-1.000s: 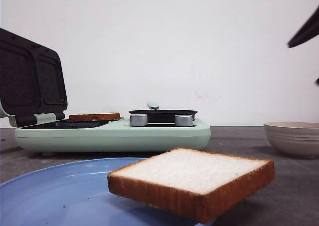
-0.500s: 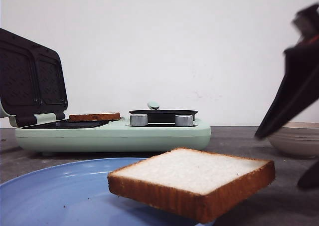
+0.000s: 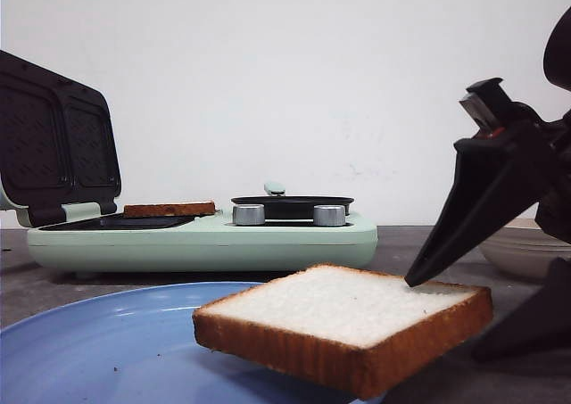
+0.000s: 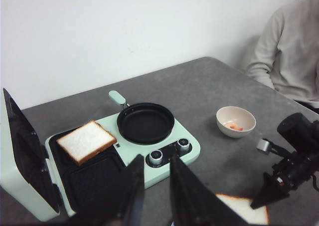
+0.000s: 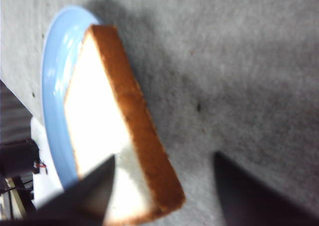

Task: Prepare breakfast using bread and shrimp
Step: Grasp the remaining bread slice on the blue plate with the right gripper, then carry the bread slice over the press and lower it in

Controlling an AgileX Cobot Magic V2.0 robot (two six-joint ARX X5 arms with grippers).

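One bread slice (image 3: 343,319) lies on the blue plate (image 3: 89,350), its right corner overhanging the rim. My right gripper (image 3: 444,320) is open and straddles that corner, one finger above, one below and to the right. The right wrist view shows the slice (image 5: 99,136) between the open fingers of the gripper (image 5: 164,156). The second bread slice (image 4: 85,140) lies on the open sandwich maker's hot plate. The shrimp (image 4: 234,126) lies in the beige bowl (image 4: 249,115). My left gripper (image 4: 156,157) is open and empty, high above the table.
The mint-green sandwich maker (image 3: 205,239) stands at the back left with its lid (image 3: 53,145) up and a black pan (image 3: 292,205) on its right half. The bowl (image 3: 513,248) sits behind the right gripper. A person (image 4: 289,51) sits beyond the table.
My right gripper has come down from the upper right, open, to the bread's right corner. The bread and plate have not moved.
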